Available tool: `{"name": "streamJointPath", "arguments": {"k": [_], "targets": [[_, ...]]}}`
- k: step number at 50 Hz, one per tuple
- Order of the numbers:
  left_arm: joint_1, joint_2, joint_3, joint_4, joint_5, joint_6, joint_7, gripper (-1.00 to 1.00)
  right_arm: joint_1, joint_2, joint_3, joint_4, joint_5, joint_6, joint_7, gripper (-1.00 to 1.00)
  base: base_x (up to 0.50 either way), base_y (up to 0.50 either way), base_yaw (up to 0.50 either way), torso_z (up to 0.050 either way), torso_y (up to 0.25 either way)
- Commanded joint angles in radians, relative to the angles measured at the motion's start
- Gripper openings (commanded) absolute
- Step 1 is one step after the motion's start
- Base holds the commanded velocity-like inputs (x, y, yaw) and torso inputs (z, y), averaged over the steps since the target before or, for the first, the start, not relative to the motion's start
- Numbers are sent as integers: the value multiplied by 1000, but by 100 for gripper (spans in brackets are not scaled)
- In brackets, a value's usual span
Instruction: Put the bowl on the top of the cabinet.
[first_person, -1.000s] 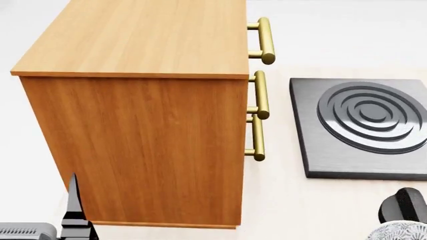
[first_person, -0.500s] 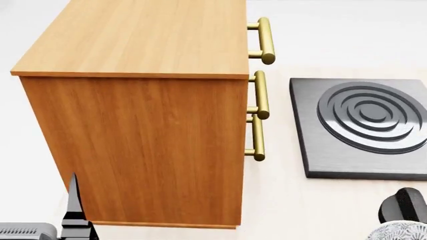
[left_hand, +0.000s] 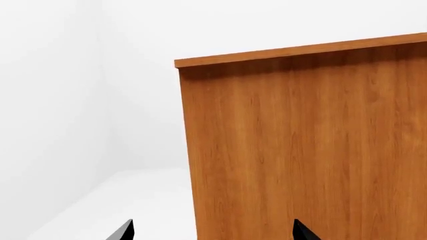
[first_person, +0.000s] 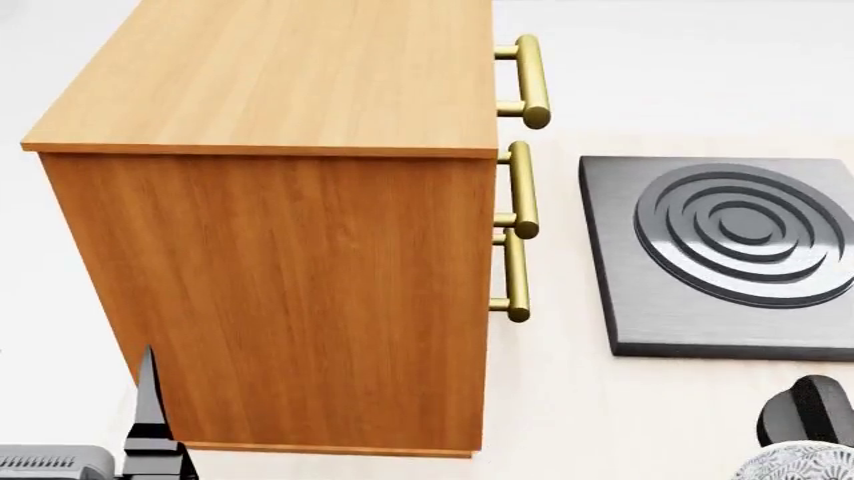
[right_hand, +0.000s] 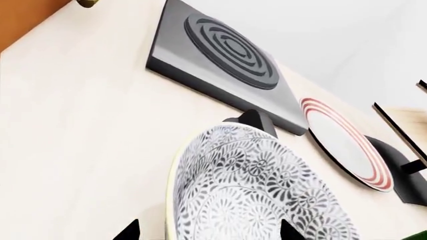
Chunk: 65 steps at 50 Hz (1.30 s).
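The bowl (right_hand: 253, 190), white with a dense grey-black floral pattern, sits on the pale counter close under my right gripper (right_hand: 208, 234). The gripper is open, with one fingertip outside the bowl's rim and the other over its inside. In the head view only the bowl's edge (first_person: 801, 465) shows at the bottom right corner. The orange-brown cabinet (first_person: 267, 70) stands at the left with a bare top and brass handles (first_person: 531, 80). My left gripper (left_hand: 213, 236) is open and empty, facing the cabinet's side (left_hand: 307, 150) low down; one of its fingers (first_person: 144, 410) shows in the head view.
A grey burner plate with rings (first_person: 727, 255) lies right of the cabinet. A black knob-like object (first_person: 807, 405) stands between it and the bowl. A red-striped white plate (right_hand: 347, 145) and a black stand (right_hand: 407, 175) lie beyond the bowl.
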Motion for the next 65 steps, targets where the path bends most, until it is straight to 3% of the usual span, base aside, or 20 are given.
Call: {"name": "streamJointPath", "arguments": {"k": [1, 50, 51, 65], "targets": [[0, -3, 2, -1, -4, 2, -3, 100, 5, -3, -8, 26, -3, -6, -1, 100, 0, 0, 0, 0, 0], [-3, -15, 13, 2, -14, 4, -20, 100, 10, -12, -13, 79, -6, -33, 5, 100, 0, 0, 0, 0, 0], [-3, -16, 13, 1, -14, 5, -20, 100, 9, -13, -11, 77, -7, -34, 8, -100, 0, 0, 0, 0, 0], [-6, -17, 20, -4, -15, 7, -24, 100, 16, 9, 9, -26, 10, 17, 11, -100, 0, 0, 0, 0, 0]]}}
